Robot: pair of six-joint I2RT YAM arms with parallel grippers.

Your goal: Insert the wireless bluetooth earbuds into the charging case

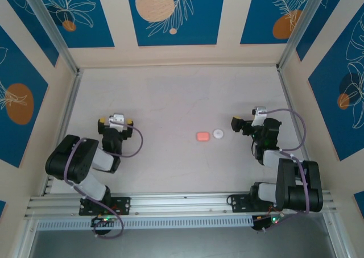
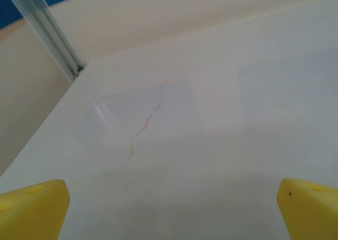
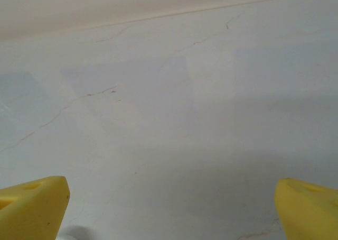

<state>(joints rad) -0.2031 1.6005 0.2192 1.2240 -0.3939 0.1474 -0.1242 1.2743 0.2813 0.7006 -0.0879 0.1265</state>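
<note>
Left fingers point(image 2: 33, 211), right fingers point(image 3: 31, 208) spread apart.

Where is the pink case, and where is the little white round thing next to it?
pink charging case point(image 1: 203, 136): top view from above, the middle of its top face.
white round disc point(image 1: 218, 134): top view from above, its center.
</note>
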